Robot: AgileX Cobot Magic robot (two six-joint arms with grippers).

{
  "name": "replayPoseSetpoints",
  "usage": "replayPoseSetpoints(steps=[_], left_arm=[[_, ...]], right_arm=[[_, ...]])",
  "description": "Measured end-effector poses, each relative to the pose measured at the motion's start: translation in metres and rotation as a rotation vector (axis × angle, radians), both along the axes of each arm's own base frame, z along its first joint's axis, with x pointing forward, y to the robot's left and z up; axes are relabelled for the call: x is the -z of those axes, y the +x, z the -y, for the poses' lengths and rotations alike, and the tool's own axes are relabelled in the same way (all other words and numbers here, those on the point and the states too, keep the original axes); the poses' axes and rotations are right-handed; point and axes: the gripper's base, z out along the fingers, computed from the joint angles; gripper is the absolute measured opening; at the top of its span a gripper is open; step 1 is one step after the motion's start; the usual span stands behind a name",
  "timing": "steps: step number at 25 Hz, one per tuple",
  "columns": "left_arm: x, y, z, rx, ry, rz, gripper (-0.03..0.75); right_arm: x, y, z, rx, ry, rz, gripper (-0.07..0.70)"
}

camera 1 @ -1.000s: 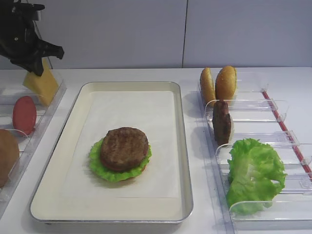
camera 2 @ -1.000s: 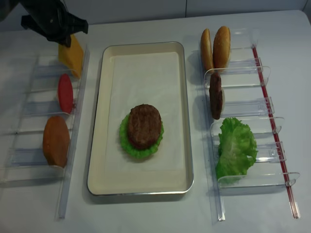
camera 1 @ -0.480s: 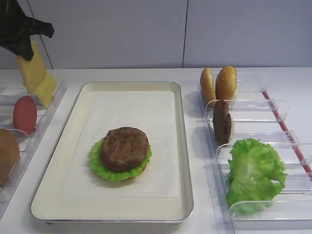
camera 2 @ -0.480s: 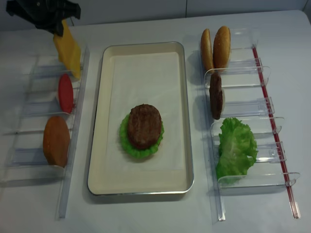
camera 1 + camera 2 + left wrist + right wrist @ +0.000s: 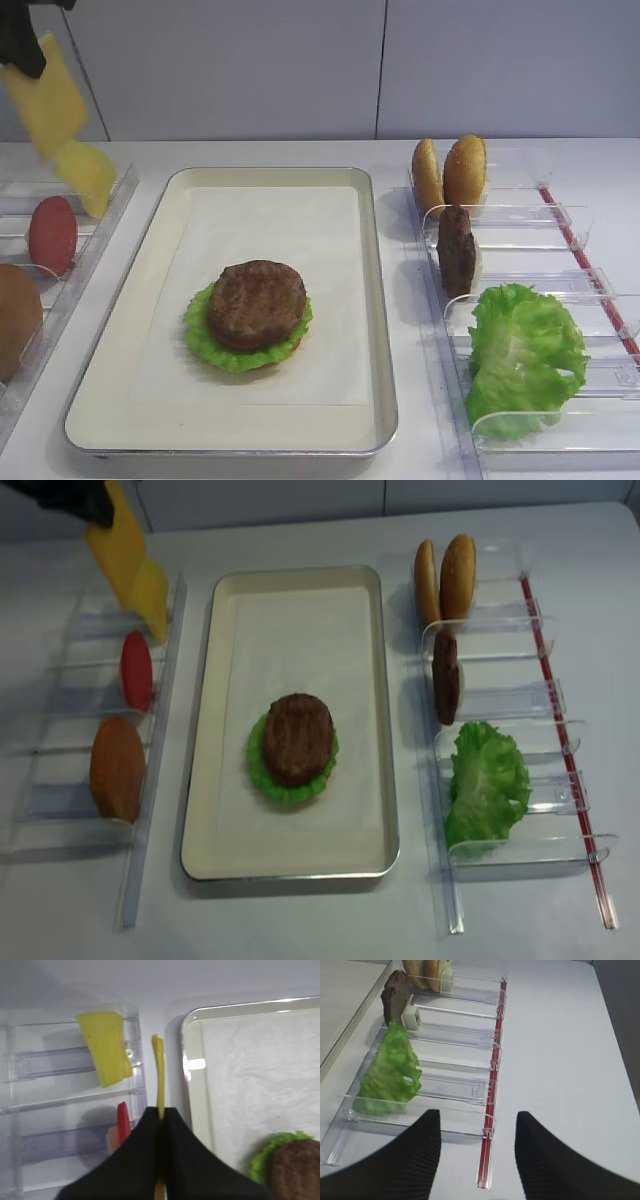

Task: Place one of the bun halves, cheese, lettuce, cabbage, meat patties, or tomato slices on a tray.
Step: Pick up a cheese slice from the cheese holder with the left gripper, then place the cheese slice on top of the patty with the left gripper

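Note:
My left gripper [image 5: 160,1112] is shut on a yellow cheese slice [image 5: 160,1070], seen edge-on. In the high view that cheese [image 5: 45,95] hangs tilted in the air above the left rack, under the left gripper [image 5: 20,40] at the top left corner. A second cheese slice [image 5: 90,175] leans in the rack below. The cream tray [image 5: 150,260] holds a meat patty [image 5: 255,303] lying on lettuce [image 5: 200,340]. My right gripper [image 5: 477,1125] stands open with nothing between its fingers, over the near end of the right rack.
The left clear rack [image 5: 60,710] holds a tomato slice [image 5: 136,670] and a bun half [image 5: 117,768]. The right rack [image 5: 500,700] holds two bun halves [image 5: 445,575], a standing patty [image 5: 445,677] and loose lettuce [image 5: 487,780].
The left gripper has risen and drifted left with the cheese slice, lifting it clear of the rack. The other slice stayed in the rack.

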Motion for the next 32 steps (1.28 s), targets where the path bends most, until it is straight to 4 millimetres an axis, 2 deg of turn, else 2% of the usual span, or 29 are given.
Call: replayPoseSetpoints(steps=[2,6,9,13,16,22,26,32], left_arm=[[-0.015,-0.015,0.005,0.020,-0.066,0.038,0.009],[-0.028,-0.050,0.012,0.061,-0.157,0.059,0.009],[-0.022,-0.079,0.014,0.083,-0.184,0.037,0.009],[-0.001,-0.115,0.020,0.133,-0.265,0.027,0.009],[0.019,-0.132,0.030,0.181,-0.381,0.049,0.009],[0.071,-0.145,0.049,0.267,-0.638,0.035,0.009],[0.094,-0.148,0.053,0.256,-0.744,0.089,0.009],[0.123,-0.133,0.060,0.198,-0.899,0.099,0.009]], right_arm=[[0.000,0.000,0.000,0.000,0.000,0.000,0.344],[0.000,0.000,0.000,0.000,0.000,0.000,0.344],[0.000,0.000,0.000,0.000,0.000,0.000,0.344],[0.000,0.000,0.000,0.000,0.000,0.000,0.344],[0.000,0.000,0.000,0.000,0.000,0.000,0.344],[0.000,0.000,0.000,-0.001,-0.002,0.000,0.344],[0.000,0.000,0.000,-0.001,-0.002,0.000,0.344],[0.000,0.000,0.000,-0.001,-0.002,0.000,0.344]])
